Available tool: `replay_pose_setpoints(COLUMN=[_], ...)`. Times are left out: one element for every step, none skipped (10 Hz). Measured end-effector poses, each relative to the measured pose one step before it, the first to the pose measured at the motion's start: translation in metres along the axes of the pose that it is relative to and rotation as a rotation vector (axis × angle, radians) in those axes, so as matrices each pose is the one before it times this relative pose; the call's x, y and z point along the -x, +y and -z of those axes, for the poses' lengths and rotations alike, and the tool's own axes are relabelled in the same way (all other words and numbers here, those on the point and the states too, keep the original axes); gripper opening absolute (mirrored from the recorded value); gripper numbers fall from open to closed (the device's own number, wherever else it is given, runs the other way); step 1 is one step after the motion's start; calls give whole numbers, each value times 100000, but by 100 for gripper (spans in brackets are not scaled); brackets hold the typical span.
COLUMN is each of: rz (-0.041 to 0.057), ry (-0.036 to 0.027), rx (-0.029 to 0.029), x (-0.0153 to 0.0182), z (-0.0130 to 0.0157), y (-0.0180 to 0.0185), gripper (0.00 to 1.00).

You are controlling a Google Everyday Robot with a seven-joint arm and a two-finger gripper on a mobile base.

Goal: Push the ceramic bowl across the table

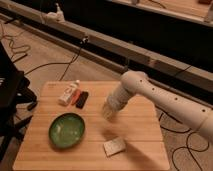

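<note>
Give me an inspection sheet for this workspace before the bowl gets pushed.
Surface: table, light wood planks.
Job's things: ceramic bowl, upright, on the table's front-left part.
Clutter: white bottle and dark flat object side by side at the back-left; pale flat packet near the front edge, right of the bowl.
Grippers: hand over the table's middle, right of the bowl, apart from it.
Cables: black cables on the floor behind and right of the table.
Surroundings: long ledge behind; dark furniture at left.
</note>
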Motion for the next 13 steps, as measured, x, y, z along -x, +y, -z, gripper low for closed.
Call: replay_pose_setpoints(rz=[3320,5526,3093,-30,-321,213,162,-217,22,514,515,356,230], ry=[-690,-797,-414,72,77,-48,7,158,-64,-1032,-2093,-1297,-1108], rx=[4309,7266,3782,62,199,124,-19,-262,-96,23,189,-213,704], x=[904,1347,802,-57,-139,87,54,-149,-238,12,65,6,-134], z=[-1637,-2142,-1098,10,93,-70,-51,1,-489,-784,-1287,-856,-1229], y=[481,933,314,53,187,-63,-75,28,32,-119,-87,-127,84], gripper=[0,0,0,0,0,0,0,0,0,0,0,0,0])
